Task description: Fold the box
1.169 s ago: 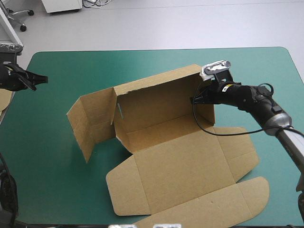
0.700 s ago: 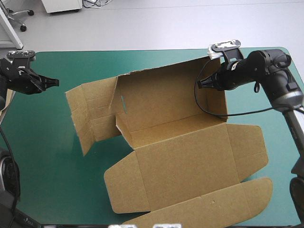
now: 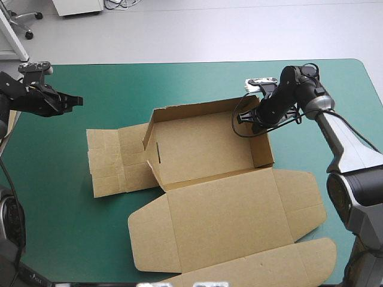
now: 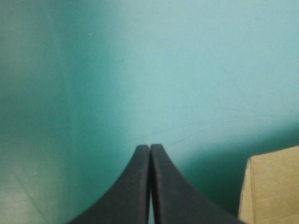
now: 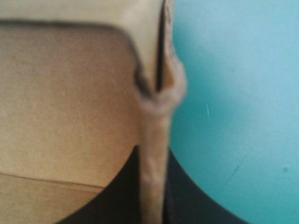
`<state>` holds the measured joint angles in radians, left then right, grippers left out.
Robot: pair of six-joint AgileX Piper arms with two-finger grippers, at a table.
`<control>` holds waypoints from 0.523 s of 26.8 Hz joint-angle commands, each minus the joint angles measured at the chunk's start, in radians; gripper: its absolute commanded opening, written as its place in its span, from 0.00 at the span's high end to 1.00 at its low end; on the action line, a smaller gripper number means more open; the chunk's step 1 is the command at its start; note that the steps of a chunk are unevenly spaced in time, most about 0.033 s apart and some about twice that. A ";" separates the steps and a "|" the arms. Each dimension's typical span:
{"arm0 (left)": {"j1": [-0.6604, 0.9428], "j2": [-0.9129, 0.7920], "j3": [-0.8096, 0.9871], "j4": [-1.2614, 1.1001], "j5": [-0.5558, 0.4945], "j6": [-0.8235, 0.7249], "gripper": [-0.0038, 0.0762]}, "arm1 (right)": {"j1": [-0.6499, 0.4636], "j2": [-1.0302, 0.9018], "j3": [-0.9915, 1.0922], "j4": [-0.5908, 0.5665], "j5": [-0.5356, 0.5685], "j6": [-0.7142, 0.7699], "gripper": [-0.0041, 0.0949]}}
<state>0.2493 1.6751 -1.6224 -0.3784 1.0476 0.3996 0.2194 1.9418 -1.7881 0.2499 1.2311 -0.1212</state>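
Note:
The brown box (image 3: 203, 149) sits mid-table with its back and right walls raised. Its left side flap (image 3: 114, 161) lies flat on the teal-green cover, and the wide lid (image 3: 233, 221) lies flat toward the front edge. My right gripper (image 3: 252, 121) is at the far right corner, shut on the box's right wall. In the right wrist view the wall's edge (image 5: 154, 116) runs up between the black fingers of the right gripper (image 5: 152, 156). My left gripper (image 3: 76, 100) hovers shut over bare cover, left of the box. The left wrist view shows the left gripper (image 4: 150, 147) with a box corner (image 4: 273, 186) beside it.
An edge of more brown board (image 3: 9, 124) shows at the table's left edge. Bare teal-green cover (image 3: 60, 227) lies front left of the box and along the far edge (image 3: 179, 78).
The box has come down from a tilted, lifted pose; its left flap now lies flat. My right gripper moved down with the wall. The left gripper edged right.

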 commanded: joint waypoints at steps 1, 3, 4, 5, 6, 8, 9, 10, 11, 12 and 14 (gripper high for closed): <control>0.001 -0.046 -0.032 -0.057 -0.029 0.016 0.97 | -0.003 -0.014 -0.034 0.043 0.005 -0.009 0.97; 0.001 -0.046 -0.032 -0.057 -0.030 0.016 0.97 | -0.003 0.005 -0.034 0.041 -0.037 -0.016 0.97; 0.001 -0.046 -0.032 -0.057 -0.030 0.016 0.97 | -0.003 0.008 -0.034 0.041 -0.059 -0.026 0.97; 0.001 -0.046 -0.032 -0.059 -0.030 0.016 0.97 | -0.003 0.010 -0.034 0.041 -0.088 -0.034 0.97; 0.001 -0.046 -0.032 -0.061 -0.030 0.016 0.97 | -0.003 0.010 -0.034 0.041 -0.118 -0.035 0.97; 0.001 -0.046 -0.032 -0.061 -0.030 0.016 0.97 | -0.003 0.010 -0.034 0.041 -0.166 -0.045 0.97; 0.001 -0.046 -0.032 -0.061 -0.030 0.016 0.97 | -0.003 0.010 -0.034 0.041 -0.188 -0.055 0.97; 0.001 -0.046 -0.032 -0.061 -0.030 0.016 0.97 | -0.003 0.010 -0.034 0.043 -0.201 -0.058 0.97; 0.001 -0.046 -0.032 -0.061 -0.030 0.016 0.97 | -0.003 0.010 -0.034 0.050 -0.209 -0.061 0.97; 0.001 -0.046 -0.032 -0.063 -0.030 0.016 0.97 | -0.003 0.010 -0.034 0.063 -0.213 -0.067 0.97; 0.001 -0.046 -0.032 -0.065 -0.030 0.026 0.97 | -0.003 0.010 -0.034 0.130 -0.209 -0.115 0.97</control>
<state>0.2493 1.6751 -1.6224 -0.3991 1.0473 0.4171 0.2194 2.0028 -1.7946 0.2901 1.0788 -0.1891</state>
